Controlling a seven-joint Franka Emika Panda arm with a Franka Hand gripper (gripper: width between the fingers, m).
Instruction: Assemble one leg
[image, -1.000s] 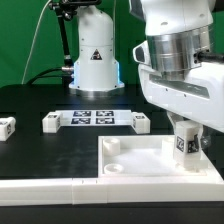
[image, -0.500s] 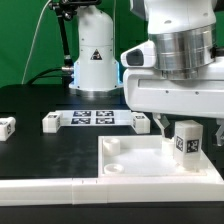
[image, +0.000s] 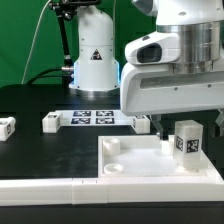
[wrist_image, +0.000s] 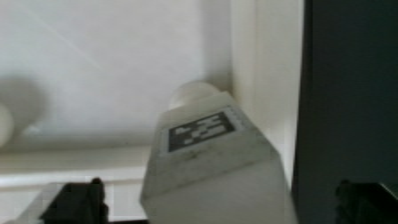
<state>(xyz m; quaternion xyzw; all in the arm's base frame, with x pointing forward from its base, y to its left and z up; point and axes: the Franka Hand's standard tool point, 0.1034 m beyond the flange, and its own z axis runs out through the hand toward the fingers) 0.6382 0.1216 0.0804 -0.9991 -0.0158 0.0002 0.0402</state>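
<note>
1. Standing upright on the large white panel (image: 140, 160), the leg (image: 186, 141) is near the panel's front corner on the exterior view's right, with its black-and-white tag facing the camera.
2. Whether the foot of the leg sits down in a corner socket cannot be told, as the panel hides its base.
3. Two round sockets (image: 112, 146) show as shallow hollows on the panel's side toward the exterior view's left, one behind the other.
4. A second small block (image: 7, 126) with a tag lies on the black table (image: 40, 150), well apart from the panel at the exterior view's left edge.
5. The marker board (image: 95, 118) lies behind the panel, and a long white bar (image: 45, 184) runs along the front.
6. The arm comes in from the upper right of the exterior view, its wrist pointing straight down with the gripper (image: 189, 121) hanging directly over the leg.
7. In the wrist view the two dark fingertips (wrist_image: 79, 198) stand wide apart, one on each side of the leg, with clear space between each and the leg's faces.
8. The jaws are spread and grip nothing, and the leg stands on its own.
</note>
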